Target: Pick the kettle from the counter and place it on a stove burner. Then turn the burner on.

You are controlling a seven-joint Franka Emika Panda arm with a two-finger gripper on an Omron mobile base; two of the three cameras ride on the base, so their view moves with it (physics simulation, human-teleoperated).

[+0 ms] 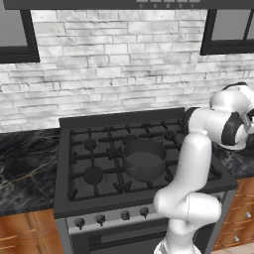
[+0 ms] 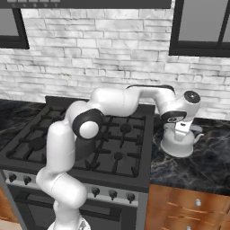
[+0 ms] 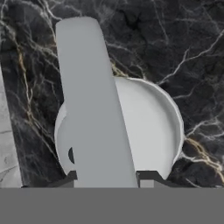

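Kettle (image 2: 179, 144): sits on the counter (image 2: 202, 166) just right of the stove (image 2: 134, 173), its flat handle (image 3: 94, 105) running straight up under the hand.
Gripper (image 2: 182, 130): down on the kettle, one finger on each side of the handle; whether the pads press it, I cannot tell.
Pot (image 1: 144, 159): dark grey, on the stove's middle grates.
Knobs (image 1: 125, 215): in a row along the stove front.

Even, shadowless rendered light fills all three views, with soft grain blurring edges, a faint sheen on the glossy black veined stone counter (image 3: 183, 52), dull highlights on the squat silvery-white metal kettle (image 3: 148, 127), and its flat pale handle (image 3: 94, 105) smeared featureless close to the lens.
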